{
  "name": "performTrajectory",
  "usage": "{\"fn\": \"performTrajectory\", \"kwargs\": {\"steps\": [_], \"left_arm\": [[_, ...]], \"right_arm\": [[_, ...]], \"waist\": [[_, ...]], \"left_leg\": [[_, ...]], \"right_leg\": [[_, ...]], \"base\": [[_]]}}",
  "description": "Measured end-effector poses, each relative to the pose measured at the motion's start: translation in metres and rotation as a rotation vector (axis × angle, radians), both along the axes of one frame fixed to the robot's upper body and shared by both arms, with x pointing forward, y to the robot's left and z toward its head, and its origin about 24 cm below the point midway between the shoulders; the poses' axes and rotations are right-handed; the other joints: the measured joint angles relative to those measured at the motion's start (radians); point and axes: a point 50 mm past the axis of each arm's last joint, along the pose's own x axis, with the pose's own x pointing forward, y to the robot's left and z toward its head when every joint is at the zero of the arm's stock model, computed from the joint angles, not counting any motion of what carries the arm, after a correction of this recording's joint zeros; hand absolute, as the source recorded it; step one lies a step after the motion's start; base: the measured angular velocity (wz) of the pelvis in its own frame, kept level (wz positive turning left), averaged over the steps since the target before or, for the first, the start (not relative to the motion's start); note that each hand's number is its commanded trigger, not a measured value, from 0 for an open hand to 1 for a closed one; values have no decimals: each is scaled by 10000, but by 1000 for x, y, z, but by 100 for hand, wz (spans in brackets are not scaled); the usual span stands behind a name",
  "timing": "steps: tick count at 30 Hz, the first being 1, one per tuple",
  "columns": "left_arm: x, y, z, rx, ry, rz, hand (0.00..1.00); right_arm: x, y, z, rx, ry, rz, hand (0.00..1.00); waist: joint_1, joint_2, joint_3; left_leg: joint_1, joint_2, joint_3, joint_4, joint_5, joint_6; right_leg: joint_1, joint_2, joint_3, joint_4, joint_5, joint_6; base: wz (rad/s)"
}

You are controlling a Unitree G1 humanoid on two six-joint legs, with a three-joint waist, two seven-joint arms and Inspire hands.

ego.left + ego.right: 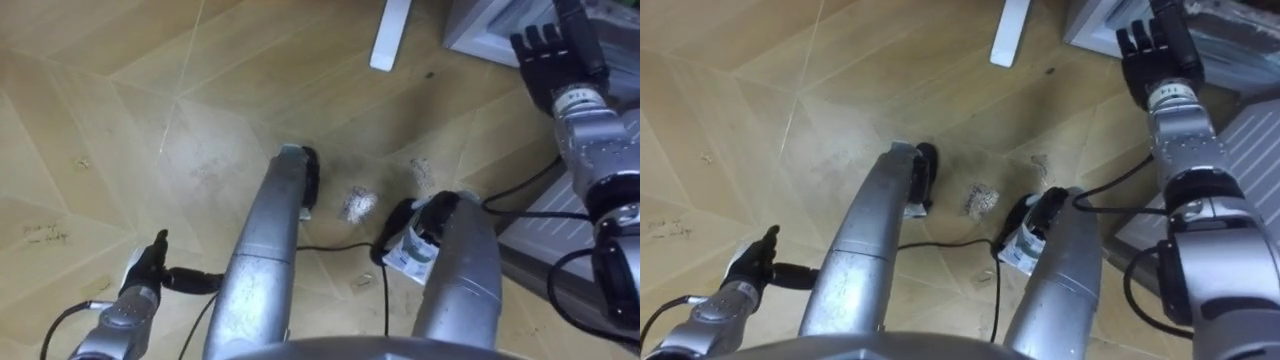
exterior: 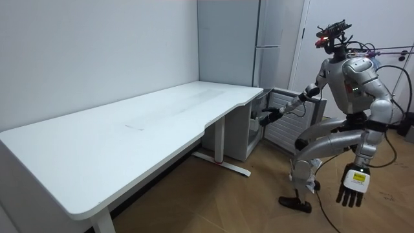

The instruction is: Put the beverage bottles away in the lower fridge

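Left robot hand (image 2: pixel 354 184) hangs open and empty at the robot's side, evidently idle. Right robot hand (image 1: pixel 540 48), fingers straight and holding nothing, reaches toward the lower fridge (image 1: pixel 478 28), probably to ready it for loading. Neither hand carries any of the drinks, and their location cannot be determined.

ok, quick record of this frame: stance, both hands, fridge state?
stance: knees bent, on the wood floor, past the end of the white desk
right hand: open, empty, held out toward the low fridge
left hand: open, empty, hanging at its side
low fridge: its door looks swung open; inside can't be made out
tall fridge: in the corner behind the desk
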Motion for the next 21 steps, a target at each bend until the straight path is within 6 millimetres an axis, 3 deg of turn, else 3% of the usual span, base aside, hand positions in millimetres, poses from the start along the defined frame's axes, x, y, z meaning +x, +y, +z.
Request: {"fn": "performTrajectory", "kwargs": {"steps": [5, 6, 8, 14, 21], "left_arm": [[-15, 12, 9, 206, -209, 162, 0], [-17, 13, 9, 261, -166, 190, 0], [-29, 16, 7, 434, 154, 352, 0], [-32, 17, 7, 571, 52, 480, 0], [-32, 17, 7, 556, -41, 600, 0]], "right_arm": [[8, 8, 15, -125, 355, 126, 0], [8, 9, 15, -136, 396, 141, 0], [10, 15, 18, -264, 488, 355, 0], [12, 20, 23, -260, 893, 305, 0], [16, 21, 29, -282, 1345, 44, 0]], "waist": [[-27, -220, -17], [-19, -242, -18], [-15, -281, -8], [-39, -279, -7], [-21, -272, -8]], "left_leg": [[34, 7, -235, -620, 289, -473], [45, 13, -275, -661, 295, -481], [74, 97, -356, -748, 396, -620], [183, 86, -554, -920, 522, -725], [189, 84, -553, -962, 522, -726]], "right_leg": [[-74, -5, -266, -209, -71, -194], [-74, 13, -303, -237, -56, -229], [-64, 51, -434, -267, 11, -500], [119, -44, -759, -270, -55, -809], [174, -123, -860, -305, -66, -820]], "base": [[11], [0], [0], [7], [3]]}}
